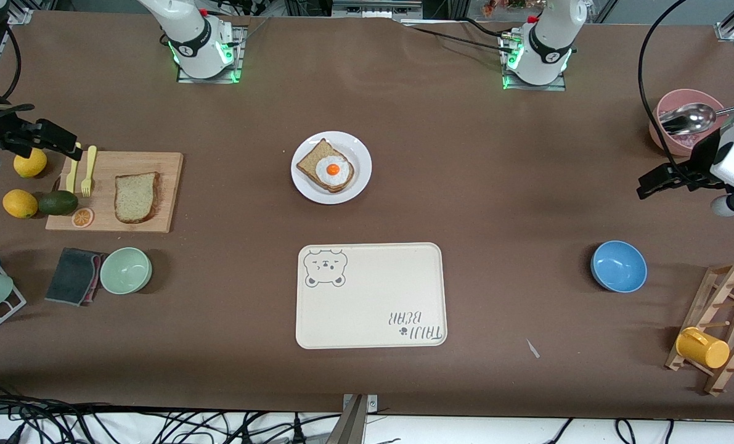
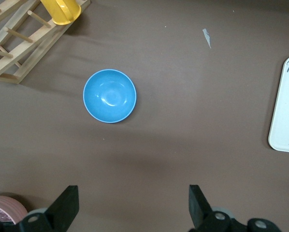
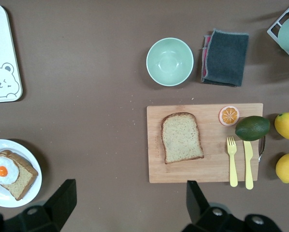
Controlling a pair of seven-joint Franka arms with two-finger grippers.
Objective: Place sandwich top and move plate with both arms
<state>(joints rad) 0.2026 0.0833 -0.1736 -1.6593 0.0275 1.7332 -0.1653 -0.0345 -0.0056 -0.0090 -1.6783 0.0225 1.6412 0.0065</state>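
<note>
Sandwich top point(image 1: 136, 197) flat on cutting board point(image 1: 168, 191), rounded end toward camera

We see a bear-print tray point(image 1: 373, 296), a blue bowl point(image 1: 619, 266), a green bowl point(image 1: 126, 270) beside a grey cloth point(image 1: 73, 275), 2 lemons point(image 1: 20, 203), an avocado point(image 1: 58, 202) and a wooden rack point(image 1: 721, 327) holding a yellow cup point(image 1: 702, 348).

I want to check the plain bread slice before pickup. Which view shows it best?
The right wrist view: the bread slice lies whole and large on the cutting board. The front view shows it smaller; the left wrist view not at all.
</note>
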